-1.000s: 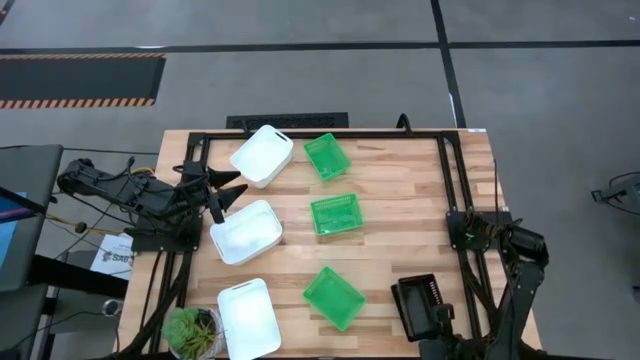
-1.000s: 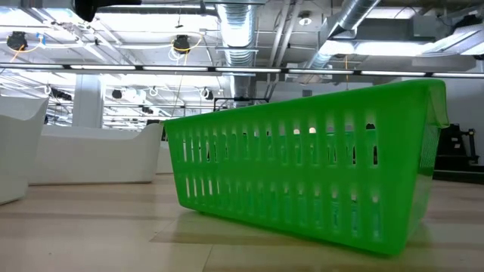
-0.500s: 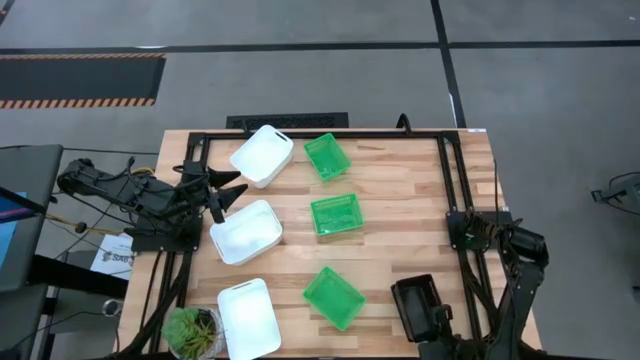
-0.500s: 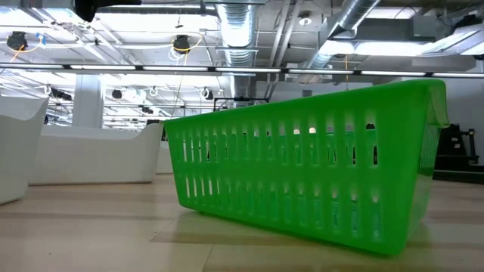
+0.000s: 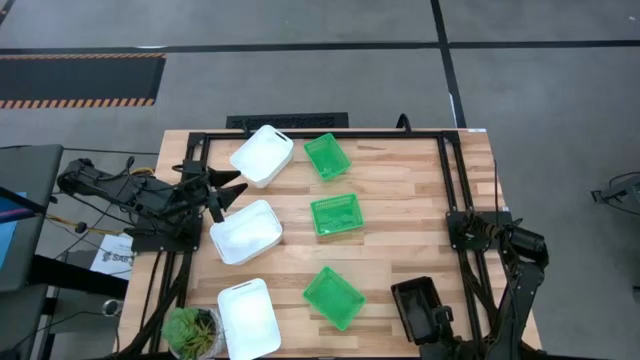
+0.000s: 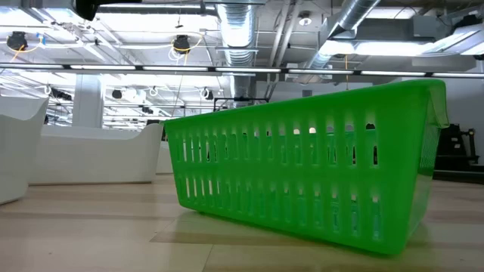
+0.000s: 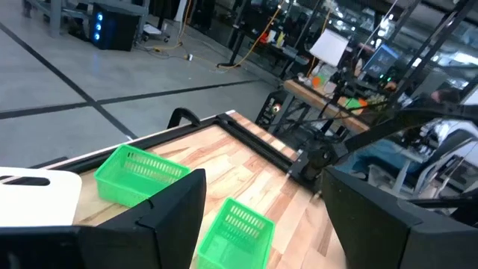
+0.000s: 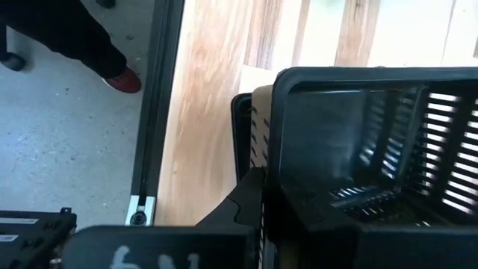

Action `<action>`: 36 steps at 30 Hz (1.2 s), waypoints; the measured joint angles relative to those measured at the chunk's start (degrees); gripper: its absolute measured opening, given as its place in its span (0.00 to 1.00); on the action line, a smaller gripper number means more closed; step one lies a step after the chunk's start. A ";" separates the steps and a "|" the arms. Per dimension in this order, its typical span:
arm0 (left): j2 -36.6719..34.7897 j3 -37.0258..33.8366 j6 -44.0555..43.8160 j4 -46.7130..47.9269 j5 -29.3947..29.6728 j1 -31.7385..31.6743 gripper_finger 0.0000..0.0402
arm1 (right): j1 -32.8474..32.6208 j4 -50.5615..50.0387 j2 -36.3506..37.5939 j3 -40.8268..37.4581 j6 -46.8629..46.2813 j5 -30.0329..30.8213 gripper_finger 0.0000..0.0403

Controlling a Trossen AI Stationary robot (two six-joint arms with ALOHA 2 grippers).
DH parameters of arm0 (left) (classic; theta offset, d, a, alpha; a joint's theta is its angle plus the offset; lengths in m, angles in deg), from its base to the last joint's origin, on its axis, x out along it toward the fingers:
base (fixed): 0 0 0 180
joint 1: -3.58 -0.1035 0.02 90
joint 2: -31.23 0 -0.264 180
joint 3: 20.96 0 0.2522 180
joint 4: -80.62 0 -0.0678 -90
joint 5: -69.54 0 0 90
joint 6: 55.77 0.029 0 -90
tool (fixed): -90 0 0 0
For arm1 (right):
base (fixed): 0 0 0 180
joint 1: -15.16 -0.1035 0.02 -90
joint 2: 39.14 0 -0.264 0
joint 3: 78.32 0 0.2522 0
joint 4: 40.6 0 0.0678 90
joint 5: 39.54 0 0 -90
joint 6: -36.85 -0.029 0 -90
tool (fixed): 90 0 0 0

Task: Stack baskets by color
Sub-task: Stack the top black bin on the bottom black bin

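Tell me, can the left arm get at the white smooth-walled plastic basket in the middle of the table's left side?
Probably yes. The left gripper hangs open just beside the middle white basket, and nothing lies between them.

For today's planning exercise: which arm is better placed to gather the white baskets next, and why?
Left. Its gripper sits at the table's left edge, jaws open, beside the three white smooth-walled plastic baskets. The right gripper is at the near right corner, by the black mesh plastic basket.

arms: dark, jointed | left arm [image 5: 130,195]: loose cables | tool fingers: black
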 joint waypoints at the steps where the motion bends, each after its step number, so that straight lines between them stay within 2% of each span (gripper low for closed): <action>1: -0.02 0.00 0.01 -0.10 0.02 0.00 0.63 | 0.02 -0.10 0.00 0.00 0.02 -0.01 0.12; 25: -0.02 0.00 0.18 0.00 0.00 0.00 0.63 | 2.18 -1.95 0.43 1.12 0.69 0.06 0.38; 31: -0.02 0.00 0.20 -0.52 -0.01 0.01 0.63 | 3.06 -3.29 3.97 6.14 -2.31 0.23 0.34; 36: -0.02 0.00 0.20 -0.61 -0.02 0.01 0.63 | 2.51 2.52 4.34 6.48 -3.60 0.06 0.21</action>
